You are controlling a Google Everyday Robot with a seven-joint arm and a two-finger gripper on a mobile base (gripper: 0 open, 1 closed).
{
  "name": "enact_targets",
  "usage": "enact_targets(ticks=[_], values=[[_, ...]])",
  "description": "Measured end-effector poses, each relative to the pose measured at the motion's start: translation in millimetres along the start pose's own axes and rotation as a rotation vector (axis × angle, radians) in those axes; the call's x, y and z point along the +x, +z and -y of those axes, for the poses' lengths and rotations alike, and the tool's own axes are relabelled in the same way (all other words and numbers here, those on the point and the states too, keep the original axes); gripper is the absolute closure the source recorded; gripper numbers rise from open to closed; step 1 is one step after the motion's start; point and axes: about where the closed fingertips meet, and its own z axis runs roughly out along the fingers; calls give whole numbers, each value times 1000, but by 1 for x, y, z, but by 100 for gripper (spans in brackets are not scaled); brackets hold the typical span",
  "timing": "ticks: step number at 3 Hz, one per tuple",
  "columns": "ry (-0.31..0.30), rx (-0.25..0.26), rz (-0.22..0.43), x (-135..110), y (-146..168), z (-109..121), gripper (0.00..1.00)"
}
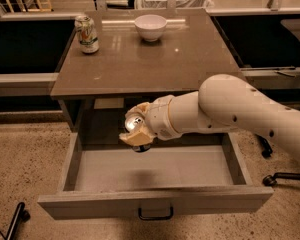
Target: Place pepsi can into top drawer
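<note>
camera view looks down on the worktop [155, 69] and the open top drawer [155, 200] beneath its front edge. the gripper [134, 137] hangs just below that front edge, a little left of its middle, above the back part of the drawer's pale inside. its jaws are closed around the pepsi can [135, 122], pinching it from the sides. the can is tilted, silver top turned up toward the camera, dark base poking out underneath. it is clear of the drawer floor, not yet set down.

the arm [240, 109] reaches in from the right, passing in front of the worktop's front right corner region. a green-and-white can [87, 34] stands at the back left corner and a white bowl [150, 26] sits near the back edge; both are well apart from the work.

the main risk, as i judge it, is the tilt. let go from this height and angle, the can would likely land on its rim, topple and roll across the smooth floor, perhaps knocking the drawer's side walls. a second risk is the wrist or forearm catching the worktop's front edge, since they sit close in front of it; a bump there could jar the grip. lowering too hard could also push the drawer on its runners. the handle [155, 215] faces the camera, untouched.
</note>
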Motion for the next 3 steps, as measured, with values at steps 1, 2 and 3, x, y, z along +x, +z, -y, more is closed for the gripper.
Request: enact_targets(ticks=[1,2,3], values=[[0,0,0,0,0,0,100],[53,13,48,30,10,8,100],[144,29,107,81,29,18,100]])
